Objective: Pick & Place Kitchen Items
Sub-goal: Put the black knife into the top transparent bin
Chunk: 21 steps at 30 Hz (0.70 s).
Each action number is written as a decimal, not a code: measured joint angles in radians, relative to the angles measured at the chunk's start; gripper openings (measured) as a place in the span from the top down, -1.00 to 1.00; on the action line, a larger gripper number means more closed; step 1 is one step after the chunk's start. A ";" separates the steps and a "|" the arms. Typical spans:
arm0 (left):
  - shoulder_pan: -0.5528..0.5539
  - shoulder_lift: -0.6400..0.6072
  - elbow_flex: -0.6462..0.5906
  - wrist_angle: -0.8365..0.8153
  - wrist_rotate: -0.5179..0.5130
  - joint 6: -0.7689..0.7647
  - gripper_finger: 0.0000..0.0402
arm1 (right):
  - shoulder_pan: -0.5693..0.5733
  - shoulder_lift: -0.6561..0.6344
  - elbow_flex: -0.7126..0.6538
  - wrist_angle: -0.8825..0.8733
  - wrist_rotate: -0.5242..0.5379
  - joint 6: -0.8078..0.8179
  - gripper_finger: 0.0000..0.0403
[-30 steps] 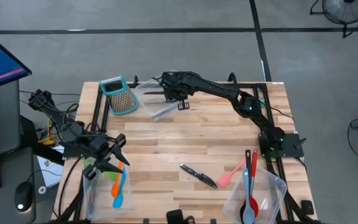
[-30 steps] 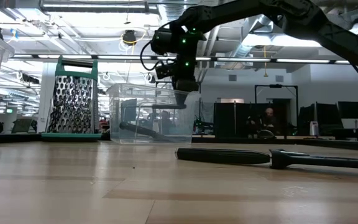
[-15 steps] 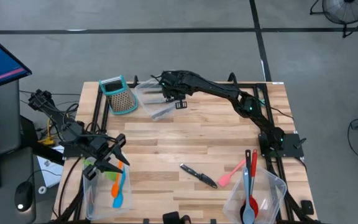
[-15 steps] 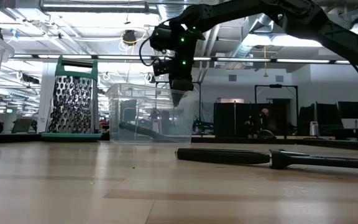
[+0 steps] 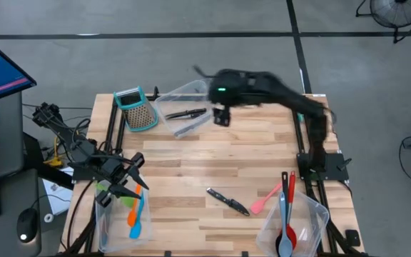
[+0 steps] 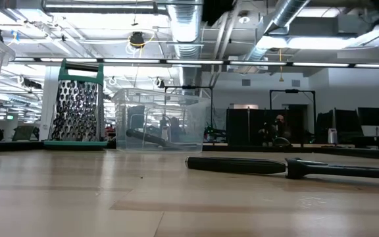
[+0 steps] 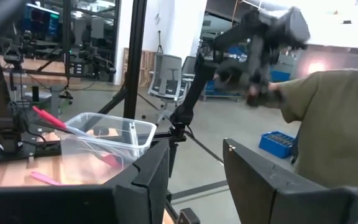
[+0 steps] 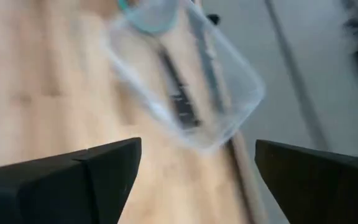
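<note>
Lifted clear of the clear plastic tub at the table's far edge (image 5: 184, 107) and swung back toward its own side since half a second earlier: right gripper (image 5: 222, 116), blurred with motion in the high view, empty, with a black-handled knife (image 5: 186, 113) left lying in that tub. Nearest loose item seen there as the black-handled knife on the bare wood (image 5: 227, 201), long axis running diagonally from far-left to near-right, well apart from the right gripper and toward the near edge; beside it a pink silicone spatula (image 5: 265, 198). Parked over the near-left clear tub (image 5: 104, 225) beside the blue silicone spatula (image 5: 135, 220): left gripper (image 5: 128, 180), probably the nearer of the two to the loose knife.

Gone from the low view but for a dark sliver at the top edge; the same loose knife (image 6: 288, 166) lying flat across the boards.

Shown in the left wrist view: own fingers (image 7: 148, 180) set apart, nothing between them.

Shown in the right wrist view: own fingers (image 8: 98, 171) spread wide, holding nothing, far tub (image 8: 191, 87) below.
</note>
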 joint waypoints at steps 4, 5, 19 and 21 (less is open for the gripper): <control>0.000 0.000 0.000 0.001 -0.009 0.022 0.35 | 0.113 -0.094 0.000 -0.132 -0.034 0.229 -0.52; 0.000 0.000 0.000 0.002 -0.015 0.023 0.35 | 0.148 -0.102 -0.001 -0.169 -0.030 0.286 -0.52; 0.000 0.000 0.000 0.006 -0.016 0.014 0.35 | 0.634 0.040 -0.399 -0.105 -0.055 0.828 -0.52; 0.000 0.000 0.000 0.009 -0.016 0.012 0.35 | 0.666 0.063 -0.452 -0.004 -0.094 0.866 -0.52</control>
